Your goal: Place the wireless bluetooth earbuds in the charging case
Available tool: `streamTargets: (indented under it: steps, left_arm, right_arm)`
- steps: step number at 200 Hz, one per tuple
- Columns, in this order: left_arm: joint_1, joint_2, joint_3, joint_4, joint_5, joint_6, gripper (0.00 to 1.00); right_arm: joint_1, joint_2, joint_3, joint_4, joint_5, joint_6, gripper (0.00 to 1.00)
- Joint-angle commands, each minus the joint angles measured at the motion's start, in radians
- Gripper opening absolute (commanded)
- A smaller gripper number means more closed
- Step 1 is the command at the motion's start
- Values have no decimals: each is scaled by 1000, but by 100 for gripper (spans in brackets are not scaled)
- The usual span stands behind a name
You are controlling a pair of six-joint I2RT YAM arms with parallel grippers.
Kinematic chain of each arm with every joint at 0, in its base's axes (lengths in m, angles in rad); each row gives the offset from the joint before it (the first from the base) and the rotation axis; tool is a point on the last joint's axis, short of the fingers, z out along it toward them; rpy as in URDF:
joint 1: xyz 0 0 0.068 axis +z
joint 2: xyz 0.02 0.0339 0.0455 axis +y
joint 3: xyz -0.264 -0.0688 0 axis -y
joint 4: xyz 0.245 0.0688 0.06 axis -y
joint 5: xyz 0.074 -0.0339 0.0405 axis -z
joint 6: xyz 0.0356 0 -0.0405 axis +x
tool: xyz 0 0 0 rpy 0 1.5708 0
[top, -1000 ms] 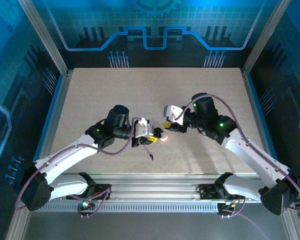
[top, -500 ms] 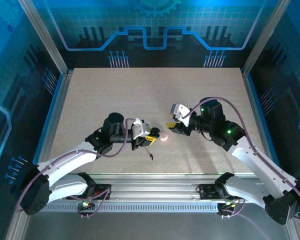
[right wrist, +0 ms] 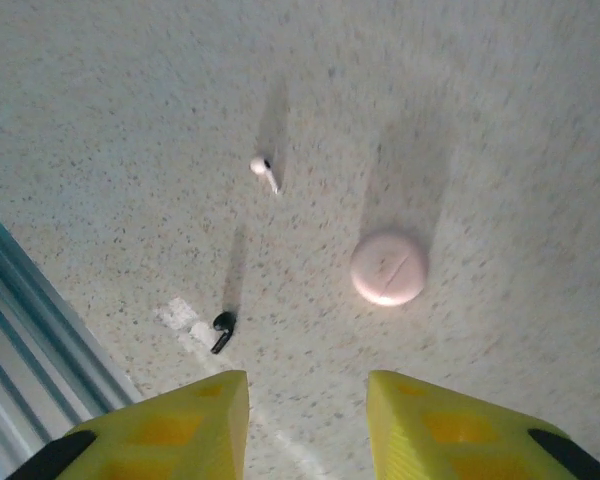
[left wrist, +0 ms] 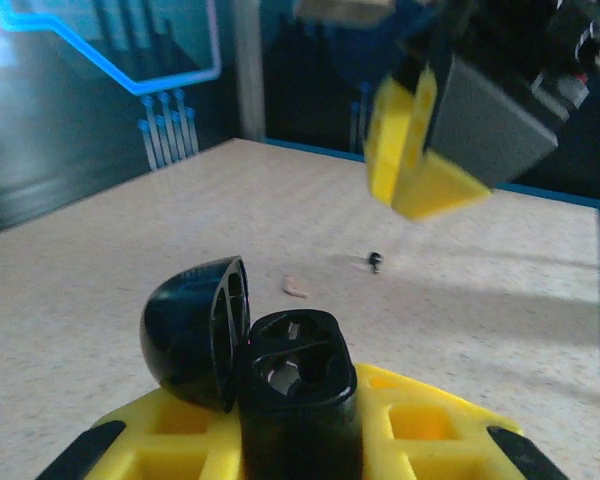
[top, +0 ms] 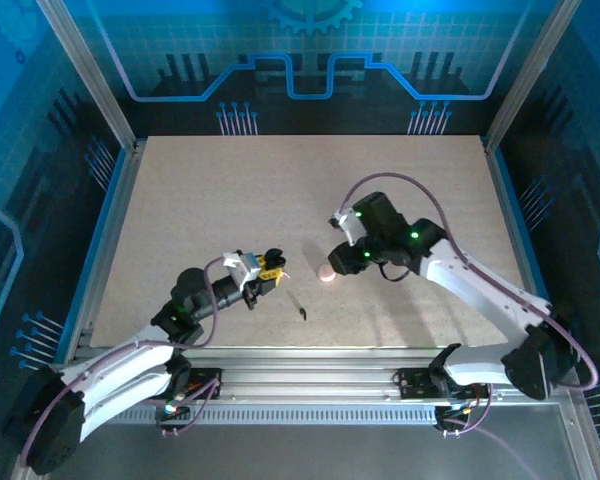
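Beige speckled desk (top: 230,190), alu frame posts, blue circuit-print walls (top: 300,60). L gripper (top: 268,266) clamped on open black charging case (left wrist: 290,385), held above desk nr middle of near edge. R gripper (right wrist: 306,390) fingers apart, empty, over pink disc (right wrist: 388,268). Whitish earbud (right wrist: 264,172) lies beside disc; black earbud (right wrist: 221,331) closer to near edge, both loose on desk.

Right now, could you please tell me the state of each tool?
left tool: closed on the open black charging case.
right tool: open, holding nothing.
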State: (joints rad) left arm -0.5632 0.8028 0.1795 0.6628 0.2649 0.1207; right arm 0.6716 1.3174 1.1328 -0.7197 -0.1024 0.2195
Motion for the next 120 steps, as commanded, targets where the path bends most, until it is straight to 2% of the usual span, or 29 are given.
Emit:
streamTargets:
  steps: [1,39,67,120]
  left_arm:
    - [27,-71,-55,61,-99,-58,21]
    - [38,-191,-103,-21,-155,-65,21]
    - [39,-254,-114,-80,-165,-57,21]
    - [40,-325,-117,-134,-189,-38,21]
  right_arm:
    - [69,96,55,-106,43,219,35]
    - [138,273,140,-191,92,420,33]
    - [192,372,165,-165,42,530,33]
    - [277,593,287,-194,16,581,36]
